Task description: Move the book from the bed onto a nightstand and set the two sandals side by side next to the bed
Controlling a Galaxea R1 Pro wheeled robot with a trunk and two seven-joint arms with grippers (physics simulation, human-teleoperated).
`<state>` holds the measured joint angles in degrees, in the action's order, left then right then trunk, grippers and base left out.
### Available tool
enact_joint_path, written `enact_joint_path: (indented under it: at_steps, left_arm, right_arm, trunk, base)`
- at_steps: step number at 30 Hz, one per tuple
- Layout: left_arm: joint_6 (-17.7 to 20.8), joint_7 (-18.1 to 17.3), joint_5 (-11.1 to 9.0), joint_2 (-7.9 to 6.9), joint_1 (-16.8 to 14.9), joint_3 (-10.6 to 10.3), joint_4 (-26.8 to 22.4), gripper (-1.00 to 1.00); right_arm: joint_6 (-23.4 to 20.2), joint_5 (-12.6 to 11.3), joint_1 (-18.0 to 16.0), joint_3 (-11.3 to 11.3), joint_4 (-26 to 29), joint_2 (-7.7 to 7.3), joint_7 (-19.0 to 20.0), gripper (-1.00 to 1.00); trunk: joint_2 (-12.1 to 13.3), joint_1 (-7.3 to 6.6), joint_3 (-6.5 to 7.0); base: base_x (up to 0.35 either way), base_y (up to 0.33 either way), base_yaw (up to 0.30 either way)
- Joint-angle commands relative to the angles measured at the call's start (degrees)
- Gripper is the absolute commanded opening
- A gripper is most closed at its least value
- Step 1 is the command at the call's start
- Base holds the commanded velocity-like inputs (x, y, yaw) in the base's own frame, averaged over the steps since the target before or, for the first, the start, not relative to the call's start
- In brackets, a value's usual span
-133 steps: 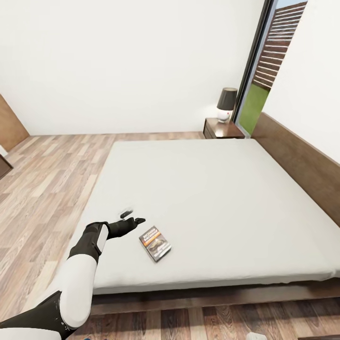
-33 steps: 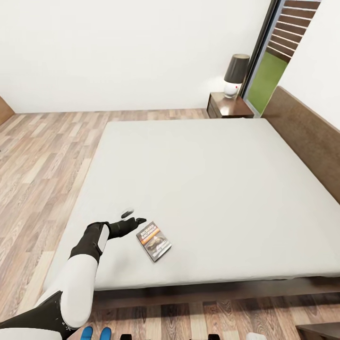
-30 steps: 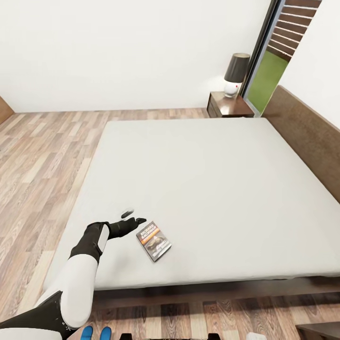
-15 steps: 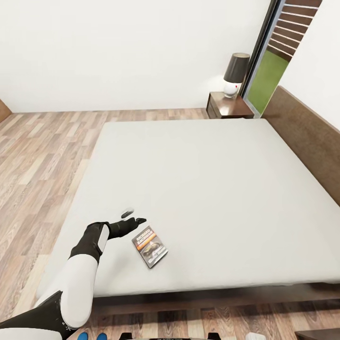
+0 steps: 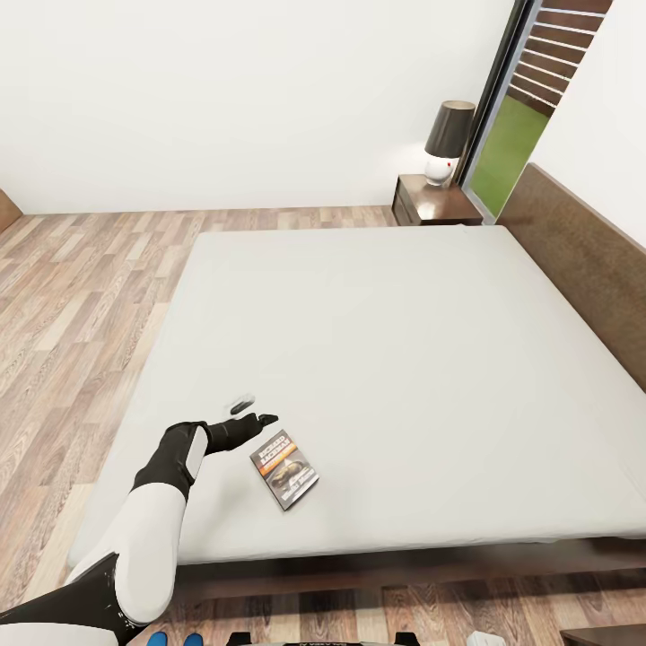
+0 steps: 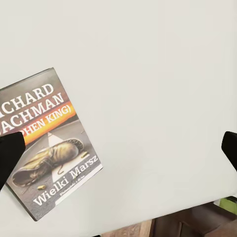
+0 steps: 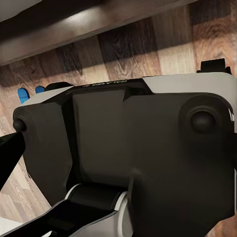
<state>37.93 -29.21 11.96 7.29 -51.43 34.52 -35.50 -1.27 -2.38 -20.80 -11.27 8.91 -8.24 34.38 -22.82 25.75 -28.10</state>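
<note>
The book (image 5: 283, 470) lies flat on the bed (image 5: 395, 359) near its front left corner, dark cover with an orange band facing up. My left gripper (image 5: 250, 412) hovers open just left of and beyond the book, apart from it. In the left wrist view the book (image 6: 47, 148) sits by one of the fingers (image 6: 10, 154), and the left gripper (image 6: 118, 153) holds nothing. The two blue sandals (image 5: 175, 640) peek in at the bottom edge, on the floor. They show as sandals (image 7: 29, 92) beside my base. A nightstand (image 5: 432, 203) stands at the far right corner. My right gripper (image 7: 118, 158) hangs open over my base.
A dark-shaded lamp (image 5: 448, 139) stands on the nightstand. The wooden headboard (image 5: 583, 260) runs along the bed's right side, with a tall window (image 5: 507, 135) behind it. Plank floor (image 5: 81, 305) stretches to the left of the bed. My own base (image 7: 123, 148) is below the right wrist.
The camera has shifted a little. The book now lies slightly nearer my left gripper, and the sandals are still at the bottom edge. The left arm holds its pose.
</note>
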Motion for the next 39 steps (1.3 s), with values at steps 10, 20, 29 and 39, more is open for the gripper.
enact_joint_path:
  at_steps: [10, 20, 29, 39]
  left_arm:
    - [0.3, -0.5, 0.6, 0.09, -0.1, 0.5, -0.1, 1.0]
    - [0.3, -0.5, 0.6, 0.09, -0.1, 0.5, -0.1, 1.0]
    - [0.3, -0.5, 0.6, 0.09, -0.1, 0.5, -0.1, 1.0]
    - [0.3, -0.5, 0.6, 0.09, -0.1, 0.5, -0.1, 1.0]
  right_arm:
    - [-0.1, -0.2, 0.0, -0.2, 0.0, -0.02, 0.2, 1.0]
    - [-0.1, -0.3, 0.0, -0.2, 0.0, 0.05, 0.3, 1.0]
    - [-0.1, -0.2, 0.0, -0.2, 0.0, 0.07, 0.2, 1.0]
    - [-0.1, -0.3, 0.0, -0.2, 0.0, 0.07, 0.3, 1.0]
  trunk:
    - [-0.1, 0.03, -0.08]
    - [-0.1, 0.03, -0.08]
    - [-0.1, 0.03, -0.08]
    - [-0.9, 0.47, -0.44]
  base:
    - [0.095, -0.037, 0.0]
    - [0.006, -0.003, 0.0]
    - [0.0, 0.0, 0.0]
    - [0.0, 0.0, 0.0]
